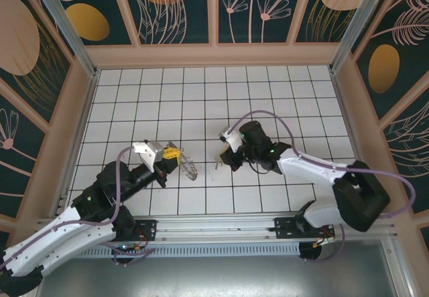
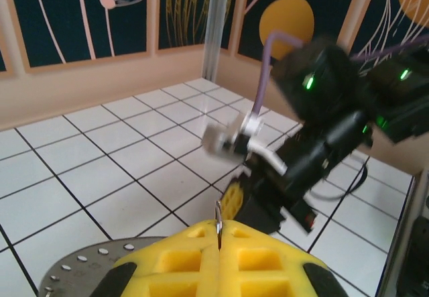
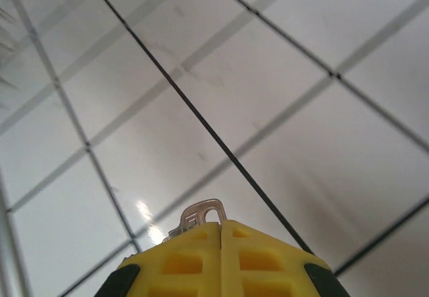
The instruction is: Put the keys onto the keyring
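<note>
Tiled table [image 1: 268,96]: white tiles, dark grout, walled by panels with a plant pattern.

Left arm [image 1: 100,203] reaches in from the near-left corner. Right arm [image 1: 322,169] comes from the near right and bends left toward the middle. The two tool ends face each other in the near-centre of the table, close but apart.

Left gripper [image 1: 173,154]: in its wrist view [image 2: 219,233] the yellow fingers [image 2: 188,257] are pressed together with a thin upright metal edge pinched in the seam. That is the keyring [image 2: 218,220], seen edge-on. From above, the keyring [image 1: 190,169] is a small wiry, frilly shape just right of the left fingertips, between the two grippers. I can't tell from above whether it touches the tiles.

Right gripper [image 1: 226,159]: its wrist view [image 3: 221,233] has the yellow fingers [image 3: 174,263] closed flush and pointing down at the tiles. The left wrist view also catches it, blurred, with a bit of yellow pad low down [image 2: 232,203].

Key [image 3: 201,214]: a small pale silvery tab with a slotted loop pokes out just past the right fingertips, clamped in the seam. The rest is buried between the pads and no head colour is visible. From above it is too small to resolve clearly.
</note>
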Robot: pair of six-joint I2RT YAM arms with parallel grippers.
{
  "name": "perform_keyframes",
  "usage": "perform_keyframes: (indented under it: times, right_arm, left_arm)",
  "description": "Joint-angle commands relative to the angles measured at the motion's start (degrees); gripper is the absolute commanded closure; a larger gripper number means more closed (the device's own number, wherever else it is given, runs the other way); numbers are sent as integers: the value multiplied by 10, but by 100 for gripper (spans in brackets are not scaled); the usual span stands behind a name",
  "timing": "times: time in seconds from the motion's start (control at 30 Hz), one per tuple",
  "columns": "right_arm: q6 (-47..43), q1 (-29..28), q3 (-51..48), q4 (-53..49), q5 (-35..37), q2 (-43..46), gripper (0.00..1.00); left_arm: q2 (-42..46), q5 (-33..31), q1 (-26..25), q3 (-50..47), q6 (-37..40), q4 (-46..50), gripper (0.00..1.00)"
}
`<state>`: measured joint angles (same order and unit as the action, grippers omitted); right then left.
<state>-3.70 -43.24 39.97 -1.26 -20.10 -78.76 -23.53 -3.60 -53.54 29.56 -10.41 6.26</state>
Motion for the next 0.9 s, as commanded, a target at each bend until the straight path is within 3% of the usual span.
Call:
perform_keyframes:
  times: [0.0, 0.27, 0.5, 0.87]
  right_arm:
    - [39, -10, -2, 55, 77, -45, 100]
    - [41, -44, 22, 78, 99, -159, 100]
    - [41, -49, 12, 80, 90, -146, 82]
    - [42, -22, -8, 69, 59, -112, 79]
  left_arm:
    - [19, -19, 1, -8, -11, -13, 100]
    - [24, -23, 1, -8, -5, -8, 100]
    - [20, -22, 0, -13, -5, -14, 100]
    - [23, -21, 1, -17, -6, -15, 100]
